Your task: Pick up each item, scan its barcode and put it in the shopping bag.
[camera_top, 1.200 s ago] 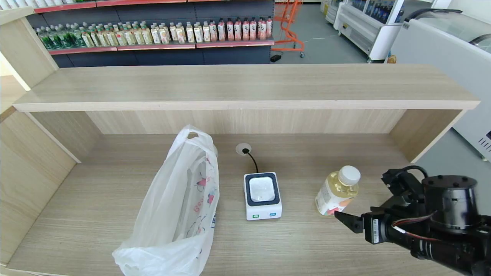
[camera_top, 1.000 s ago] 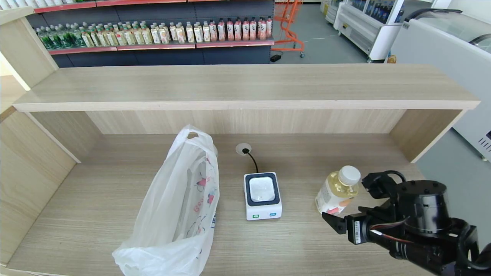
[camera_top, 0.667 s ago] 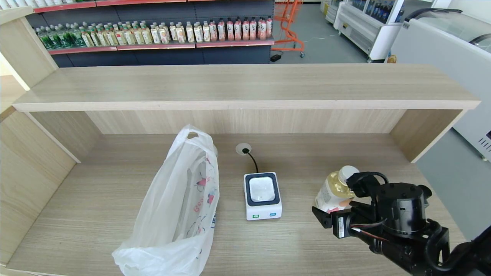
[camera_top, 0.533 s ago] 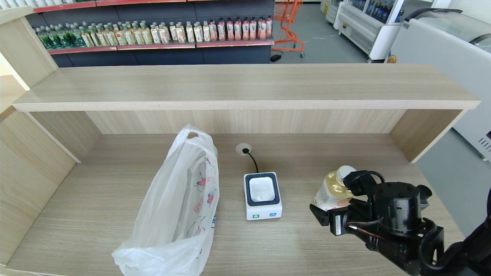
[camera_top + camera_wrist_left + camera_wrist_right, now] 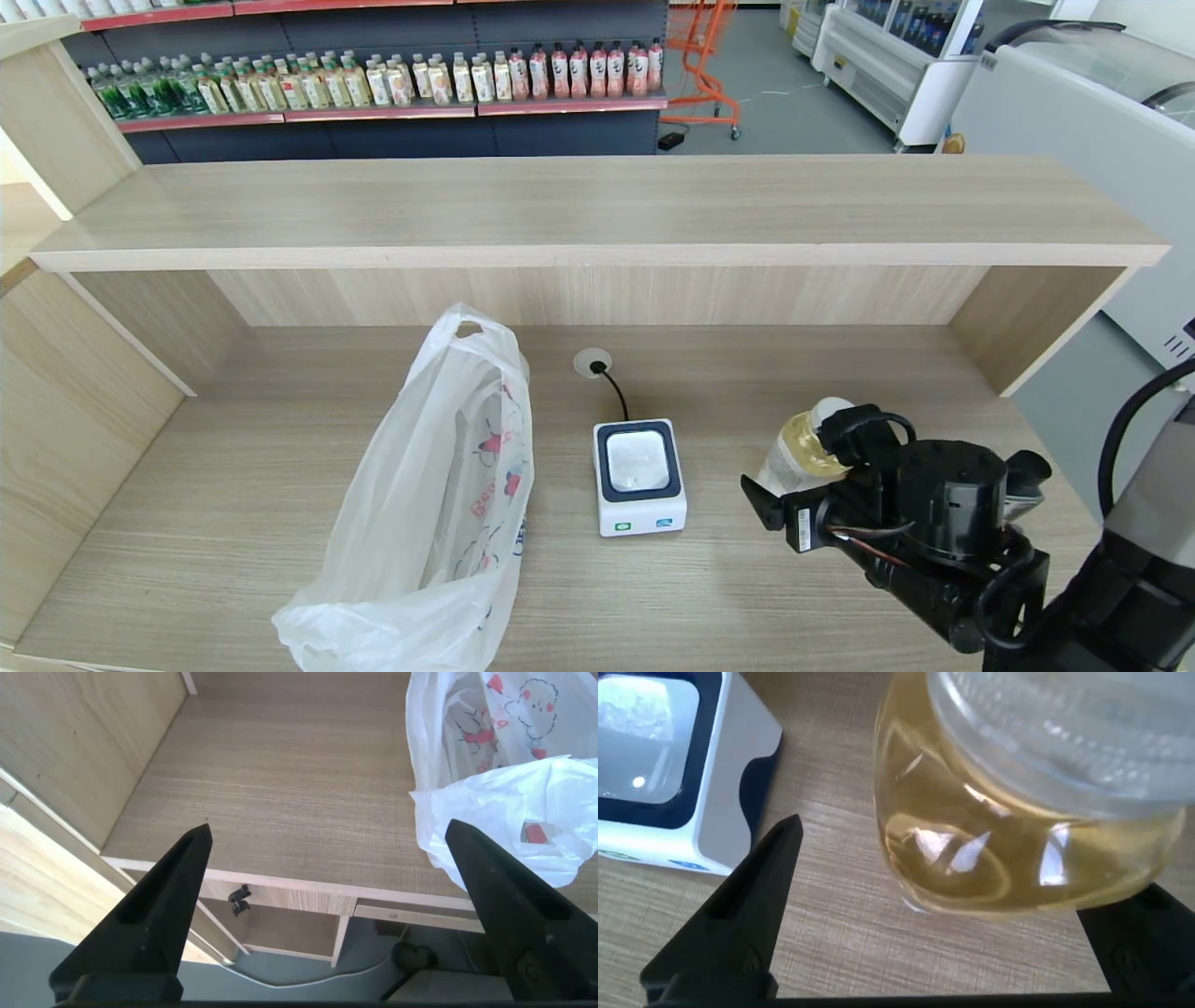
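Left gripper (image 5: 329,829) is spread wide, holding nothing, over the counter's (image 5: 233,485) near-left edge. Shopping bag (image 5: 439,504) lies left of the scanner (image 5: 639,474). Bottle (image 5: 794,446) stands right of the scanner, between the right gripper's (image 5: 971,859) wide-apart fingers (image 5: 738,924), one on each side. Can't tell if they touch it.
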Tool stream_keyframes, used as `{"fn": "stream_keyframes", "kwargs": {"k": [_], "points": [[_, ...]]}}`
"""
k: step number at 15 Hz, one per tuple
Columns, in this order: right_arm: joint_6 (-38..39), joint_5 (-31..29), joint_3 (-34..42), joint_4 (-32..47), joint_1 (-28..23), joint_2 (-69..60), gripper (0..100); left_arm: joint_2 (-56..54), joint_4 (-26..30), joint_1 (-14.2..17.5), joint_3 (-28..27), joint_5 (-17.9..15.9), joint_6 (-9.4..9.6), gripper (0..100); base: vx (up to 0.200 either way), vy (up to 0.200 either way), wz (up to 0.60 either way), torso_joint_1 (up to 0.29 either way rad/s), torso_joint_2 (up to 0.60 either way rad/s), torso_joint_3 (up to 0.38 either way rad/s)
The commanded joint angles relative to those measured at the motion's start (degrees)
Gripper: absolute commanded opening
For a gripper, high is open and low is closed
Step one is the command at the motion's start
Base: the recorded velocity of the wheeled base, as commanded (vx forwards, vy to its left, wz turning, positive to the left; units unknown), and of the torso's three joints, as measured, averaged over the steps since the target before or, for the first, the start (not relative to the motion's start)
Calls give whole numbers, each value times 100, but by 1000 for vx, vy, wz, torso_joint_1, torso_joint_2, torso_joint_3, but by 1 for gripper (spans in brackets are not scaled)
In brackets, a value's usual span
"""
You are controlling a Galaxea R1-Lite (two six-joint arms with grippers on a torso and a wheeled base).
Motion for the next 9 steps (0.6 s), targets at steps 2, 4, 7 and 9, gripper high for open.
{"fn": "stream_keyframes", "kwargs": {"k": [2,4,7,9], "points": [[-110,-3,-61,-153,-108,271,100,-2,1,1,0,1,2,100,0,0,0,0,0,0],[-110,-3,-184,-170,-178,342,100,-2,1,1,0,1,2,100,0,0,0,0,0,0],[-84,50,-351,-170,-187,438,100,-2,1,1,0,1,2,100,0,0,0,0,0,0],[-92,67,-404,-170,-187,473,100,-2,1,1,0,1,2,100,0,0,0,0,0,0]]}}
